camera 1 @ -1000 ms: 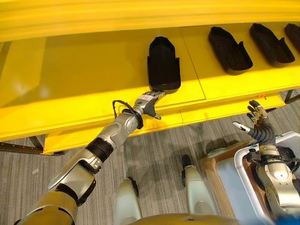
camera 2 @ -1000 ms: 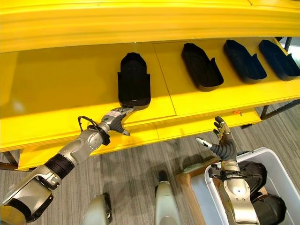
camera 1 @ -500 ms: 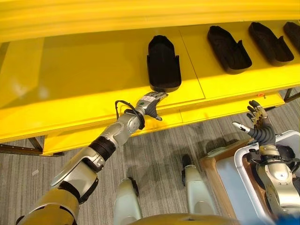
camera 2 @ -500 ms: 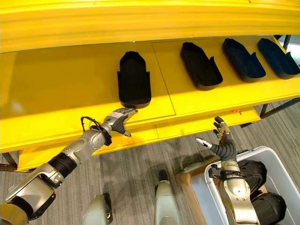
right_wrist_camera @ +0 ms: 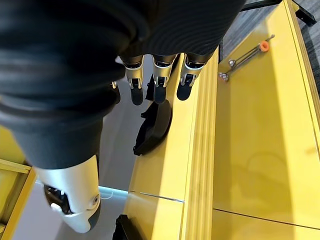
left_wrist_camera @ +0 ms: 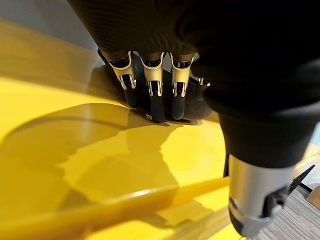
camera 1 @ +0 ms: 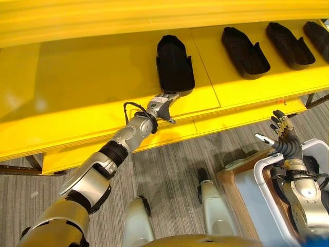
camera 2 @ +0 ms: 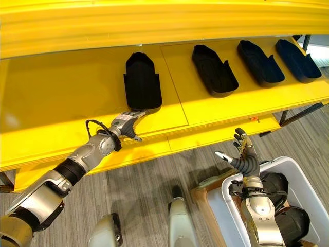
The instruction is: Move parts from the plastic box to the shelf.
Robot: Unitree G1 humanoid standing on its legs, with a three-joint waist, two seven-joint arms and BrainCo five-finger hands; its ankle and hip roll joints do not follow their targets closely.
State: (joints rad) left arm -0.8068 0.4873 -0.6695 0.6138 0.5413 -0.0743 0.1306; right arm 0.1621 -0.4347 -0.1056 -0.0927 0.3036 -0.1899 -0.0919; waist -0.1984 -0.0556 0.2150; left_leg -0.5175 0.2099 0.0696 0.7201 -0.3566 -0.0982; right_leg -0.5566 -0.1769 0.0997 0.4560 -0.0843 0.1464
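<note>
At the centre of the frame, on the yellow shelf (camera 1: 103, 77), lies the black part (camera 1: 175, 64), long axis running toward the upper edge, its near end just above my left hand (camera 1: 163, 103). My left arm stretches in from the lower left, up and rightward, hand flat over the shelf's front lip. Fingers (left_wrist_camera: 156, 95) straight, side by side, their dark tips at the near end of the part; from the wrist view they look to touch it or sit just short of it, I cannot tell which. Thumb off to the side, nothing gripped. Hand holds nothing.

Three more black parts along the upper right of the frame on the same shelf: one (camera 1: 245, 45) right of centre, another (camera 1: 290, 45) beside it, a third (camera 1: 317, 33) cut by the right edge. All well apart from my left hand.

Lower right of the frame: my right hand (camera 1: 281, 136) raised upright, below the shelf front, fingers spread and straight, thumb out to the left, empty. Below it the white plastic box (camera 2: 303, 180), with dark parts (camera 2: 288, 221) inside, partly hidden by my forearm. A wooden stand (camera 2: 208, 195) sits at the box's left side.
</note>
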